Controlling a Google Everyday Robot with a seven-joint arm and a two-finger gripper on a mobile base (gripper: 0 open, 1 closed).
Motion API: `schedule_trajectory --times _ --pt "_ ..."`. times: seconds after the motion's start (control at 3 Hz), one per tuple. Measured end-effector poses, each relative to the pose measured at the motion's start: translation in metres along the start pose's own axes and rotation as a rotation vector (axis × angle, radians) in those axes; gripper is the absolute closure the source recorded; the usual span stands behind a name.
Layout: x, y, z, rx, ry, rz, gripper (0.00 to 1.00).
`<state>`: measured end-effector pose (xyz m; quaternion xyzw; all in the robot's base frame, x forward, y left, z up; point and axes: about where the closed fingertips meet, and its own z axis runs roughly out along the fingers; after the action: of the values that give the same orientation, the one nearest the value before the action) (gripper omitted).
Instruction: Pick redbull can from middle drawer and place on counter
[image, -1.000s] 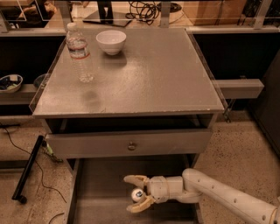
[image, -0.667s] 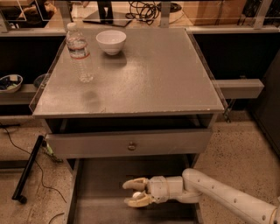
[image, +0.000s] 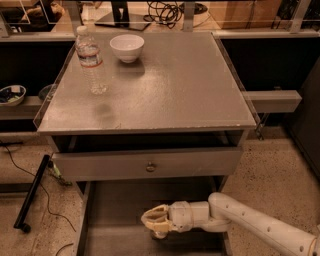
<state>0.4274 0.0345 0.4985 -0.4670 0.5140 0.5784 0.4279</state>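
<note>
Closing over the last second, the fingers of the gripper have gone from a wide spread to a tight pinch low in the middle drawer; by my judgement the grasp on the redbull can is now made, and the lift toward the table comes next. Can condition: partly hidden beneath the fingers, right of the drawer's centre; only its pale, shiny end shows, markings unreadable.

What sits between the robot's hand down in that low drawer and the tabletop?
The slightly open knob drawer juts out above the back of the middle drawer, between the gripper and the counter.
</note>
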Motion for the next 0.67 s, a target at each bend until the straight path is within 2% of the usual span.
schedule_trajectory --times 0.67 --pt "0.0000 0.0000 0.0000 0.000 0.000 0.000 1.00"
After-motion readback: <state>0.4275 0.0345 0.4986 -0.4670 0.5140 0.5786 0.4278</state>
